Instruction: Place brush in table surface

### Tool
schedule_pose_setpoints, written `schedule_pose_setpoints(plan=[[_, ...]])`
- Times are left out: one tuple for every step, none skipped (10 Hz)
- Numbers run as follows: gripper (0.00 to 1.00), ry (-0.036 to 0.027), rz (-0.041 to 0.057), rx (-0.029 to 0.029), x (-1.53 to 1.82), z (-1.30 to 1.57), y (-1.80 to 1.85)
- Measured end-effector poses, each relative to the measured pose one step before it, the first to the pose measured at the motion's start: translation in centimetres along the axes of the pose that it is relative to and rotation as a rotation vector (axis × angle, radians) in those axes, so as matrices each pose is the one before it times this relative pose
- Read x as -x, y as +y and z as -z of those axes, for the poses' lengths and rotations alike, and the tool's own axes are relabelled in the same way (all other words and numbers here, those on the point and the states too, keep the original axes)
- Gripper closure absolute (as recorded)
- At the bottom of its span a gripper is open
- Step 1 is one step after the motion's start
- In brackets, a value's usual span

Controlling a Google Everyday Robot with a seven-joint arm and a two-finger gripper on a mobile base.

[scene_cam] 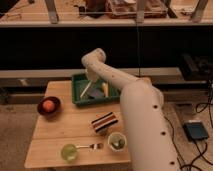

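Brush not yet out on the table.

From the left I see the dark bowl (pixel 48 106), then the brush (pixel 85 90) slanted at the green tray (pixel 98 103). The gripper (pixel 91 79) is right at the brush's upper end. Whether the claw is wide, narrow or gripping, I cannot tell. By my read, moving it clear of the tray and setting it on the table surface (pixel 75 127) both remain.

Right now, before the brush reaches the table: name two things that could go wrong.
The hand is at the green tray, at the brush and near a yellow object; it might nudge that. Setting the long brush on the table surface could knock the bowl or the striped block.
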Motion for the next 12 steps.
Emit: schedule_pose_setpoints(plan=[[1.0, 0.00739, 0.00899, -0.03976, 0.055, 2.458, -0.409], [1.0, -0.00851, 0.00575, -0.03747, 0.869, 1.877, -0.39], [1.0, -0.01229, 0.01139, -0.03241, 1.223, 1.314, -0.227], [1.0, -0.01696, 0.01213, -0.03342, 1.485, 1.272, -0.115], [1.0, -0.01208, 0.0157, -0.0264, 1.391, 1.178, -0.264], [1.0, -0.01003, 0.01778, -0.01614, 1.378, 0.817, -0.467], [1.0, -0.01645, 0.02444, -0.01383, 1.926, 0.892, -0.765], [1.0, -0.01802, 0.02887, -0.00682, 2.652, 0.57, -1.052], [1.0, -0.01574, 0.02304, -0.00567, 2.043, 0.3, -1.105], [1.0, -0.02375, 0.03489, 0.00013, 3.016, 0.306, -1.273], [1.0, -0.02305, 0.01843, 0.00604, 2.1, 0.135, -0.742], [1.0, -0.03711, 0.01263, 0.00864, 2.085, -0.291, -0.546]])
